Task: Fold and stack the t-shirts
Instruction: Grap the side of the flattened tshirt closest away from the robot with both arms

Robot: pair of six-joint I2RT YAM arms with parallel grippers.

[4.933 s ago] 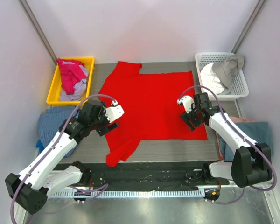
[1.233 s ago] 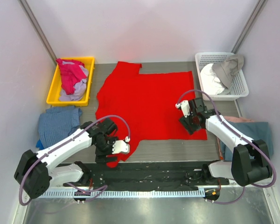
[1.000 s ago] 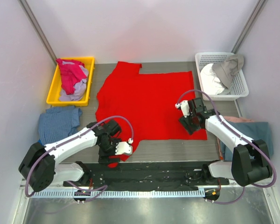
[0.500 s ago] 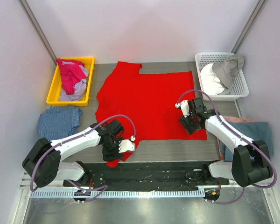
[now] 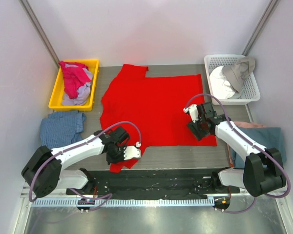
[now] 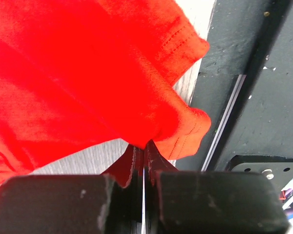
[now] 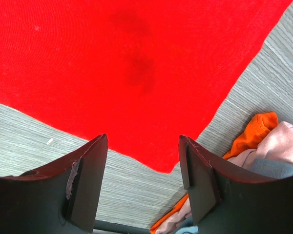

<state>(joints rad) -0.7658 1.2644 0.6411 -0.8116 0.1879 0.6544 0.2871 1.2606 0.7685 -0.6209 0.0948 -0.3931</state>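
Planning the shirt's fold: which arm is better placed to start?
Left. The left fingers are shut on a sleeve of the red t-shirt; the right fingers stand open over its hem.

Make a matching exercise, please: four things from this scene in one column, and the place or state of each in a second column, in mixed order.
Column 1
1. left end effector
2. right end effector
3. yellow bin
4. white basket

Column 2
A. at the far right of the table
B. shut on the sleeve of the shirt
C. at the far left of the table
D. open, over a corner of the shirt

Pairs: 1-B; 2-D; 3-C; 4-A
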